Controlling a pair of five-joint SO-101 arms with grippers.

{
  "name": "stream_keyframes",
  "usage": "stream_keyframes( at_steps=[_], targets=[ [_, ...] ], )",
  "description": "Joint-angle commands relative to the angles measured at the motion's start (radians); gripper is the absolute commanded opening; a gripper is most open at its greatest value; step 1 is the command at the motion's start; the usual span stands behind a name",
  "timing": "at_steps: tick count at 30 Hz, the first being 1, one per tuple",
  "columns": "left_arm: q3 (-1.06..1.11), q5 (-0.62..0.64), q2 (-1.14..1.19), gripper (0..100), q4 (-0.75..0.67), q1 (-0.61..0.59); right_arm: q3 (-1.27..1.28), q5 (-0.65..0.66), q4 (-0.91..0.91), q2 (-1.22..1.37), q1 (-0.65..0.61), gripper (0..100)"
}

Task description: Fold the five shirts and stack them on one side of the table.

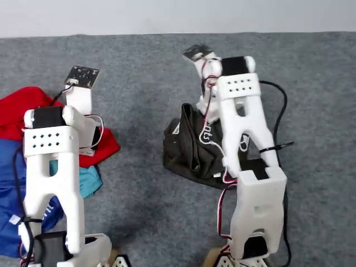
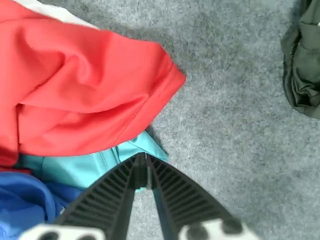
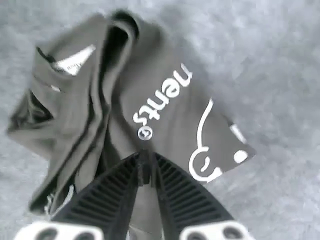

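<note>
Landmark: dark shirt [image 1: 189, 150], crumpled in a heap with white print, mid-table on the grey table cover [image 1: 139, 211].

Nearest, well left of the dark shirt: blue shirt [image 1: 8, 183], bunched at the table's left edge. The teal shirt [image 1: 89, 181] is just beside it on the side toward the dark shirt, partly under the red one. The red shirt [image 1: 16, 111] is farther back, overlapping both. All 3 touch as 1 loose pile, apart from the dark shirt, with bare cover between.

Left gripper [image 2: 145, 172]: fingers pressed together with nothing between them, tips over the teal shirt's edge, dark shirt off to its far side.

Right gripper [image 3: 145, 167]: fingers closed tight, tips right over the dark shirt beside the print. Cannot tell if any fabric is pinched.
</note>
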Motion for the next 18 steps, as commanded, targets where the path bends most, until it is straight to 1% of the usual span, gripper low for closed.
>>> stream_keyframes(
  at_steps=[1, 6, 10, 13, 18],
  targets=[
    [-0.005, 0.003, -0.034, 0, -0.029, 0.002, 0.155, 0.012, 0.042, -0.11, 0.013, 0.8],
    [-0.008, 0.003, -0.032, 0, -0.032, 0.002, 0.373, 0.012, 0.041, -0.223, 0.013, 0.9],
    [-0.005, 0.003, -0.032, 0, -0.032, 0.002, 0.463, 0.006, 0.039, -0.265, 0.004, 0.9],
    [-0.005, 0.003, -0.032, 0, -0.041, 0.002, 0.516, 0.005, 0.039, -0.274, -0.073, 0.9],
    [-0.004, 0.003, -0.032, 0, -0.064, 0.0, 0.537, -0.052, 0.036, -0.274, -0.262, 0.9]
  ],
)
